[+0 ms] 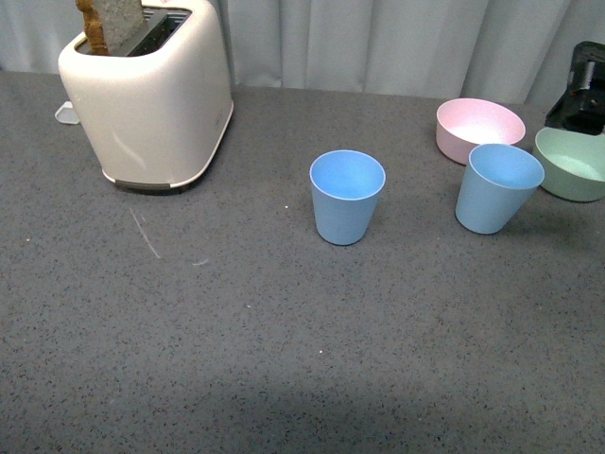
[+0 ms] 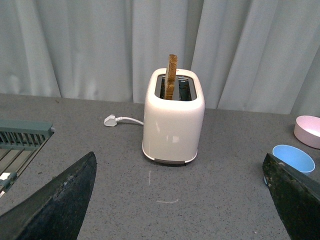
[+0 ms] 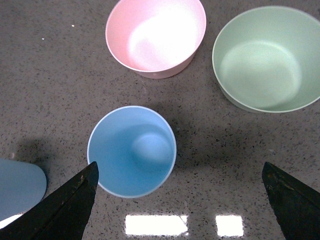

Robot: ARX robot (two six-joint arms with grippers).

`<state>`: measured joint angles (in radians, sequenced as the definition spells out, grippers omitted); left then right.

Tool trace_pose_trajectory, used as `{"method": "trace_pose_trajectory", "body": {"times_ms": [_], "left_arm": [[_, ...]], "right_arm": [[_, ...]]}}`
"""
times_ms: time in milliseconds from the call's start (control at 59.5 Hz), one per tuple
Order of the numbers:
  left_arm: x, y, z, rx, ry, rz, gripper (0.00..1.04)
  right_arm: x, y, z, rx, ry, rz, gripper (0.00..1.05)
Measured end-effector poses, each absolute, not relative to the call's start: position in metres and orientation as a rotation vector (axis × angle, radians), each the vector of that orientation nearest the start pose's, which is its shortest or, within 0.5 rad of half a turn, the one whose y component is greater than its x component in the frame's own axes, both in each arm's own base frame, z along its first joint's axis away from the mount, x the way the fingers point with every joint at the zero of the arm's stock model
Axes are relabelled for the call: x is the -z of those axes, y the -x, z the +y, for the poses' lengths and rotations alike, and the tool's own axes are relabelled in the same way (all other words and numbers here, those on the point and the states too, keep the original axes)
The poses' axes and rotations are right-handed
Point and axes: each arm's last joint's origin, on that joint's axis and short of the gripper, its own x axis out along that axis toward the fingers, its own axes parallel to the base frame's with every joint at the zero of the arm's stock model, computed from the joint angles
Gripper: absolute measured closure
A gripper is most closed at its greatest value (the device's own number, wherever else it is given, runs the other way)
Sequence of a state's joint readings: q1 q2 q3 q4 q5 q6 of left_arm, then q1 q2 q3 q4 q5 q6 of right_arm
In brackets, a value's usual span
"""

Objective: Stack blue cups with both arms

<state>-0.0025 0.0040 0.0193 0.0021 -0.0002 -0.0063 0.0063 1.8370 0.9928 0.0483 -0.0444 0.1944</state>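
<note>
Right wrist view looks straight down into the right cup [image 3: 131,151], upright and off-centre between the wide-open right gripper [image 3: 180,170], nearer one finger [image 3: 65,210]. Seen from the front, it stands at 3 o'clock from the centre cup [image 1: 347,197], with the pink bowl [image 1: 479,128] near its 12 and the green bowl [image 1: 572,163] at its 2. The arm should probably centre itself before descending, keeping clear of both bowls. The left gripper [image 2: 180,160] is open, facing the toaster [image 2: 174,120].

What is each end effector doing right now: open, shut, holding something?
Left end effector: open, holding nothing.
Right end effector: open, holding nothing, with a blue cup just ahead.
</note>
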Motion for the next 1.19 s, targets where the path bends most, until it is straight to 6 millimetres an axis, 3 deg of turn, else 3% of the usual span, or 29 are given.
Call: {"method": "trace_pose_trajectory", "body": {"times_ms": [370, 706, 958, 1025, 1193], "left_arm": [[-0.170, -0.097, 0.000, 0.002, 0.006, -0.017, 0.07], [-0.170, -0.097, 0.000, 0.002, 0.006, -0.017, 0.07], [-0.170, -0.097, 0.000, 0.002, 0.006, -0.017, 0.07], [-0.170, -0.097, 0.000, 0.002, 0.006, -0.017, 0.07], [-0.170, -0.097, 0.000, 0.002, 0.006, -0.017, 0.07]], "right_arm": [[-0.104, -0.403, 0.010, 0.145, -0.286, 1.006, 0.10], [-0.100, -0.416, 0.017, 0.138, -0.298, 1.029, 0.59], [-0.093, -0.415, 0.019, 0.157, -0.292, 1.073, 0.97], [-0.092, -0.414, 0.018, 0.158, -0.296, 1.080, 1.04], [-0.098, -0.413, 0.020, 0.121, -0.323, 1.088, 1.04]]}}
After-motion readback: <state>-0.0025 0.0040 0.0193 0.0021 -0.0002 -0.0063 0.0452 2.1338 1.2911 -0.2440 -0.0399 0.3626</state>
